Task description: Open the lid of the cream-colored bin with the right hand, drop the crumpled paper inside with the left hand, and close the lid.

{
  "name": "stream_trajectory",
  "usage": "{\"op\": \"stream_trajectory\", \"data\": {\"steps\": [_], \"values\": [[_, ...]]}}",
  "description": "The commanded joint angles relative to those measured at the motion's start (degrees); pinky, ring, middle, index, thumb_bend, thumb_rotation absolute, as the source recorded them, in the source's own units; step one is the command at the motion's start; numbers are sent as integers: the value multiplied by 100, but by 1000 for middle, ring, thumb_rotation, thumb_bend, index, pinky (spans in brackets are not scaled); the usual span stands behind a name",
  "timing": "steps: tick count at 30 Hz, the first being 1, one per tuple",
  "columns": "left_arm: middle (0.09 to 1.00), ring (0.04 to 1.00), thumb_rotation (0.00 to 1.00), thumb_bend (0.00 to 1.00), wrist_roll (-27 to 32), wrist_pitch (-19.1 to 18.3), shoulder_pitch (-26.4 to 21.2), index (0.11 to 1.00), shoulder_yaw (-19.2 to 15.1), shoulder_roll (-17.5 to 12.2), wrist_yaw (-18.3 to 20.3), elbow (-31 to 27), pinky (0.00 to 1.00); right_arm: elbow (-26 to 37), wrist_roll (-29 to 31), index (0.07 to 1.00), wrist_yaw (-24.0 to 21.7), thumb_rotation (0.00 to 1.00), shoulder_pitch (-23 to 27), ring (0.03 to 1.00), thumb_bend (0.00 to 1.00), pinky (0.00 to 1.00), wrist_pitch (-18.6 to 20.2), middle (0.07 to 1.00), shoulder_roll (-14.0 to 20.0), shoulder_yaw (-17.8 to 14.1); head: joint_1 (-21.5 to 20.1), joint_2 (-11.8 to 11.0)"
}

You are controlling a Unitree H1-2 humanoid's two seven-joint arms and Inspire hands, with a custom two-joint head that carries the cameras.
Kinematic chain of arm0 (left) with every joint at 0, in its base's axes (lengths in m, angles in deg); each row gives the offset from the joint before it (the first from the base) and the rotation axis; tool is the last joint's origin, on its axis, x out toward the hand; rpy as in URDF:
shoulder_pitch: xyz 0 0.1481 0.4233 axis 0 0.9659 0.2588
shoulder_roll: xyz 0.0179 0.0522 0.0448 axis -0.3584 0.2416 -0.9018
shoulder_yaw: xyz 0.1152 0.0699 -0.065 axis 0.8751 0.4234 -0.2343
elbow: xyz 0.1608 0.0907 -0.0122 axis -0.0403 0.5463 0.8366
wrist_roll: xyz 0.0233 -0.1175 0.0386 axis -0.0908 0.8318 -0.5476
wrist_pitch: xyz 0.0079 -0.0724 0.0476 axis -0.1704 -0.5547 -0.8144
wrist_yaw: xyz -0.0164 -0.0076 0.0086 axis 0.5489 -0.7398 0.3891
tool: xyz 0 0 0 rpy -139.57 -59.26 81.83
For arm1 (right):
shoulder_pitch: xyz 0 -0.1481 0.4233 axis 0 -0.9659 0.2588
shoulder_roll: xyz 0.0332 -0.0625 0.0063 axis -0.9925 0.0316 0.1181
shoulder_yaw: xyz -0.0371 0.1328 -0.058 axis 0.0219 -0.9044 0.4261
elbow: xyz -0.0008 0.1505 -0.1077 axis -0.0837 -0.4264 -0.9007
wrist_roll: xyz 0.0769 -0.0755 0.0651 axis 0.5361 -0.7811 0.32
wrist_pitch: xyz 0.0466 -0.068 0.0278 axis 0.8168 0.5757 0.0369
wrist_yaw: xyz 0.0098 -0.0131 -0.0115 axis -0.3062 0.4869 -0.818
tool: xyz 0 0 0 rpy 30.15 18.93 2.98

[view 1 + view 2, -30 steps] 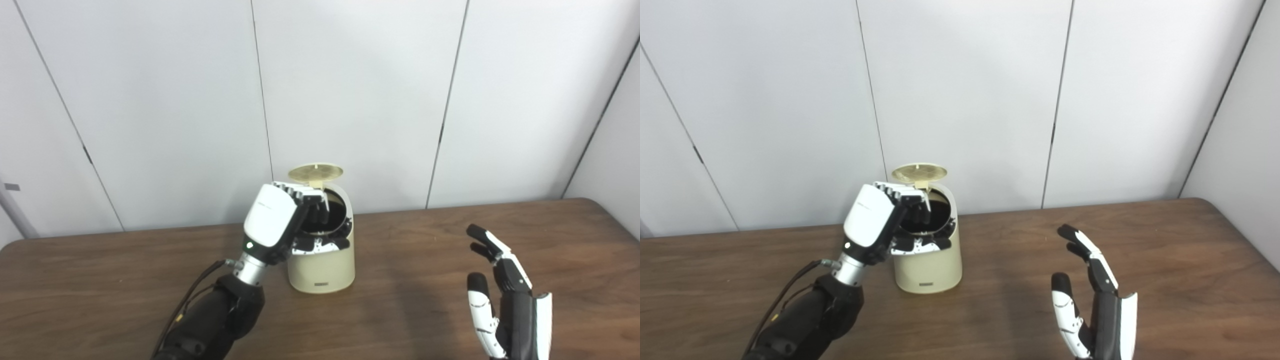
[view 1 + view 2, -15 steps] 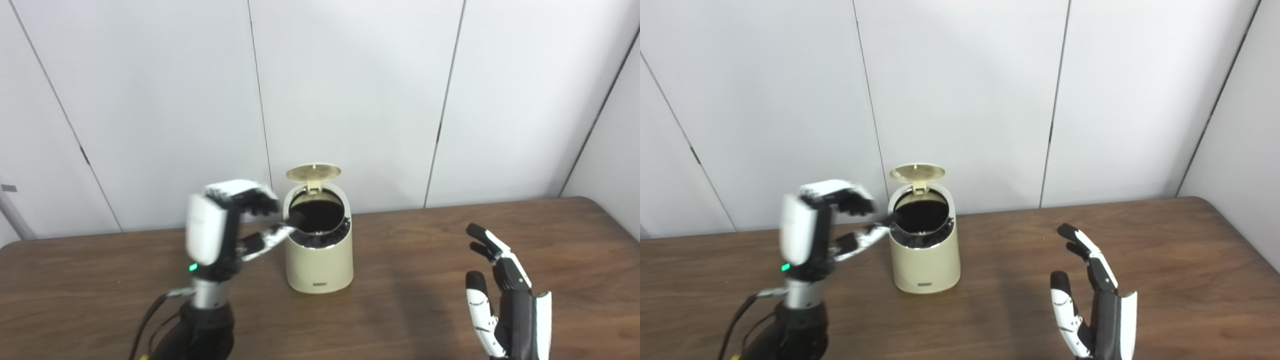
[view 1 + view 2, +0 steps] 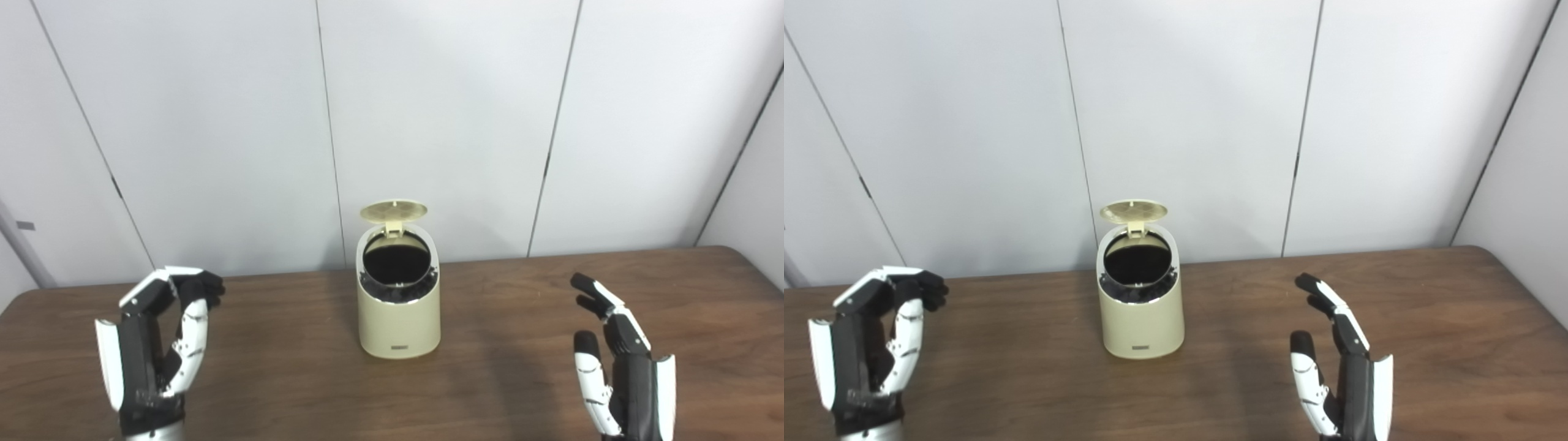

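The cream-colored bin [image 3: 399,306] stands lid [image 3: 393,211] up, its dark inside unreadable; left hand [image 3: 153,349] and right hand [image 3: 618,361] are empty, the left shut, the right part open.

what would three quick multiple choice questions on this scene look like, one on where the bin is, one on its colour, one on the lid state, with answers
1. Where does the bin stand on the table?
A. between the two hands
B. right of the right hand
C. at the near edge

2. What colour is the bin's body?
A. blue
B. cream
C. black

3. How is the lid?
A. shut flat
C. lying on the table
B. flipped up, open

Answers:
1. A: the left hand is on its left and the right hand on its right, both clear of it.
2. B: its wall is pale cream against the brown wood.
3. B: the lid stands up at the back and the dark opening shows.
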Motion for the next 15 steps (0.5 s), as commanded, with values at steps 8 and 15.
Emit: {"op": "stream_trajectory", "data": {"steps": [8, 15], "values": [[665, 639, 597, 285, 469, -187, 251, 657, -393, 284, 709, -364, 541, 348, 120, 737, -105, 807, 143, 818, 177, 769, -6, 795, 15, -13, 14, -8], [671, 645, 538, 243, 453, -219, 194, 665, -551, 491, 934, -299, 548, 572, 254, 737, -212, 780, 306, 804, 167, 742, 118, 787, 40, -39, 38, 27]]}}
